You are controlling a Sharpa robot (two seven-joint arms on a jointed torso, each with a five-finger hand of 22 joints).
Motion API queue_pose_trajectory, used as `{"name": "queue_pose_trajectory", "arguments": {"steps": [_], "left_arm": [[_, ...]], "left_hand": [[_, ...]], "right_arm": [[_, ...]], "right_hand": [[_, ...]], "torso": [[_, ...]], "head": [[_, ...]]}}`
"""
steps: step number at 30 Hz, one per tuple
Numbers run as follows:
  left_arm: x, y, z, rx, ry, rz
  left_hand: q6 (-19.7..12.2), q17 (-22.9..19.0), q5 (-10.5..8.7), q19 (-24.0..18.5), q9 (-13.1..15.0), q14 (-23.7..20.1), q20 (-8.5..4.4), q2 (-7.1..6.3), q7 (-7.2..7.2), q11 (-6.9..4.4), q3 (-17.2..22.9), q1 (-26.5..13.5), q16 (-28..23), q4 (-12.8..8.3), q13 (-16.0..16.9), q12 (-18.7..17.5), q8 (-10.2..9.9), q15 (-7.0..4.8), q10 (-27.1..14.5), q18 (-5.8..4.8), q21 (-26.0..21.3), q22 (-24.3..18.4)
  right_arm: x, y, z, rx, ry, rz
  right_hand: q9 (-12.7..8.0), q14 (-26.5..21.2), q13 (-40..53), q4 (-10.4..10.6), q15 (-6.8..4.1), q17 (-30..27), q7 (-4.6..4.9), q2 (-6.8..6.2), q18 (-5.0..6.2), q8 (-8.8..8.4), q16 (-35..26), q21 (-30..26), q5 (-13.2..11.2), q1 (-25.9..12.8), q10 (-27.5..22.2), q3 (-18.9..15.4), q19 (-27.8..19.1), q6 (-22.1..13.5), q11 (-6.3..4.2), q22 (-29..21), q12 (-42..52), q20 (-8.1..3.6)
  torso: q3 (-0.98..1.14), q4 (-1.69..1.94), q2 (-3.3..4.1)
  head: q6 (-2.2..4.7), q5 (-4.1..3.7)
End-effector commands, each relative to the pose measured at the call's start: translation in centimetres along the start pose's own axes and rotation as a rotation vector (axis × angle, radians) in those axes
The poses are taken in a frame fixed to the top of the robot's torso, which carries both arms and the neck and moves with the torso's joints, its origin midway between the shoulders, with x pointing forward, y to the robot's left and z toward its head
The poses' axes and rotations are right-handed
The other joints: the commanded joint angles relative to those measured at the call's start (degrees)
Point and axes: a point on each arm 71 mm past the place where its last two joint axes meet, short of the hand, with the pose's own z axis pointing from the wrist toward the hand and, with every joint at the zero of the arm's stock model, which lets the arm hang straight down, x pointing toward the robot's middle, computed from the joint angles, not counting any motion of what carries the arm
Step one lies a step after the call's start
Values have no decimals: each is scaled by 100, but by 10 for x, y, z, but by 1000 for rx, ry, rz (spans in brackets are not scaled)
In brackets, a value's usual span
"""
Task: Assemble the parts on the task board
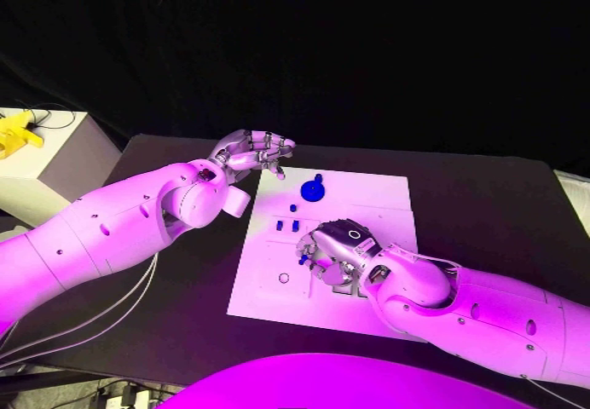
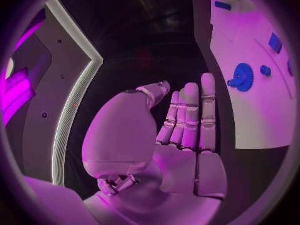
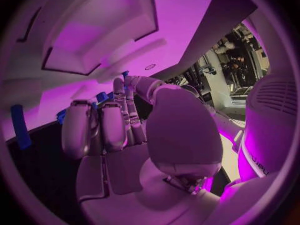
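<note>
Your right hand hangs well above the middle of the task board, palm down, its arm coming in from the board's near right corner. Its fingers are curled inward. The head view shows a small blue speck at their tips, but you cannot tell from either view whether a part is pinched there or merely lies beneath them.

The pair of small blue parts stands on the board just beside this hand, on the side towards your left arm. The small blue peg lies a little farther out along the same line. The blue gear lies beyond both, near the board's far edge, its short tab pointing away from you.

Your left hand is raised over the board's far left corner. Its fingers are held straight and close together, with nothing in them. In the left wrist view the gear sits close by, off to the fingers' side.

The left hand is therefore nearer the gear, the right hand nearer the paired parts.
</note>
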Motion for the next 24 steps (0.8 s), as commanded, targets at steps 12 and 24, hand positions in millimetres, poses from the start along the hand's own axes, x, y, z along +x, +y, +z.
{"name": "queue_pose_trajectory", "arguments": {"steps": [12,24], "left_arm": [[1,-2,-1,10,13,36],[1,-1,-1,6,14,39]], "left_hand": [[-35,7,15,22,-12,-31,25,-3,41,4,-28,46,15,7,-11,-37,34,16,-70,82,-40,-10],[-54,17,10,28,-23,-30,37,34,49,13,-45,4,29,72,-23,-36,55,27,-85,83,-57,-25]], "right_arm": [[9,3,2,-21,50,-56],[9,7,1,-58,52,-46]], "right_hand": [[10,213,-1,-35,-29,-7,5,19,-46,19,-1,9,19,-38,17,9,63,18,-29,6,18,-1],[-19,75,75,82,12,-397,46,-111,1,-163,-294,-203,-366,-366,-53,-239,-60,-297,4,-154,16,40]], "torso": [[-4,4,3],[1,-3,-2]], "head": [[-48,37],[1,52]]}}
